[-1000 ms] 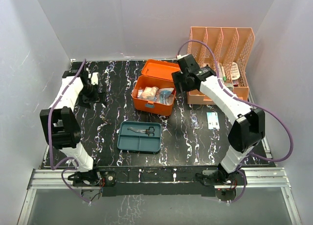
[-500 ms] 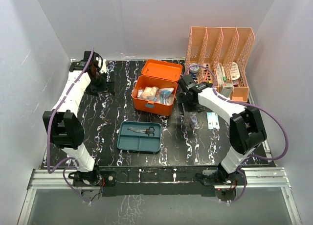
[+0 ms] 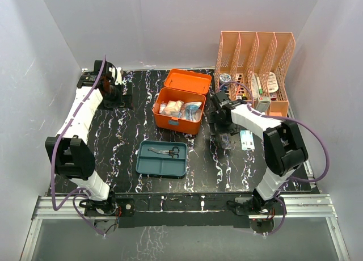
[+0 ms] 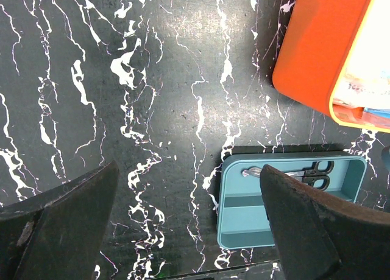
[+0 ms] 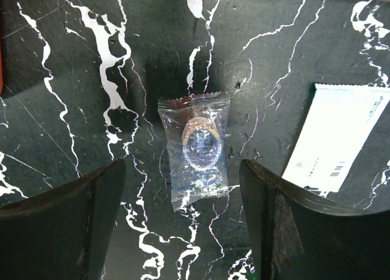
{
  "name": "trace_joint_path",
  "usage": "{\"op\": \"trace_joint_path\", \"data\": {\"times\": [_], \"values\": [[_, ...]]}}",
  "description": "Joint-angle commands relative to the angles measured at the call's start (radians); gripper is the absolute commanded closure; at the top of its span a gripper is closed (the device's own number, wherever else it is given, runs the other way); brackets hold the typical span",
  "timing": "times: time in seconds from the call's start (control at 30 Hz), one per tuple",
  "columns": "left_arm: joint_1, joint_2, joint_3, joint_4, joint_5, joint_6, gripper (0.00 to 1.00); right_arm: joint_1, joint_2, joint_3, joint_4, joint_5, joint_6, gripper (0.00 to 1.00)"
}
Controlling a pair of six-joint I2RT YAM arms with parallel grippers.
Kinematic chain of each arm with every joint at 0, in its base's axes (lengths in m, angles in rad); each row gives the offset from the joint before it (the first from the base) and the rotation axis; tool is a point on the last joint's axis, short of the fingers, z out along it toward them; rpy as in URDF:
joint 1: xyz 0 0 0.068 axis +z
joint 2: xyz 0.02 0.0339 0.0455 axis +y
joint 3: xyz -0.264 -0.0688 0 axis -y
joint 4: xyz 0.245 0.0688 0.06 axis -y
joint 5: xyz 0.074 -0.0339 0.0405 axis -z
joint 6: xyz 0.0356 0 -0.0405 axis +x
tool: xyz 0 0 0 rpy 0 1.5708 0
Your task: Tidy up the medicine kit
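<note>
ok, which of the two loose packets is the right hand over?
The clear plastic packet holding a ring-shaped item: it sits between the fingers of the open right hand. The white barcoded packet lies off to one side.

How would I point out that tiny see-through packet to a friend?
Find the open orange plastic box on the black white-veined table, then look at the tabletop to its right. The small clear plastic packet lies flat there beside a white printed sachet; unlike that neighbour, it is transparent, with a ring-shaped item inside.
</note>
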Motion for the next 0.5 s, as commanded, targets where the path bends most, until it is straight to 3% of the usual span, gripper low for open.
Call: {"op": "trace_joint_path", "data": {"times": [0.0,0.47], "values": [[-0.004,-0.038,-0.006,-0.016,0.015,0.0,0.01,-0.01,0.02,-0.018,0.05,-0.01,0.01,0.28],[-0.003,-0.017,0.012,-0.032,0.024,0.007,0.01,-0.05,0.07,-0.053,0.077,-0.021,0.026,0.44]]}}
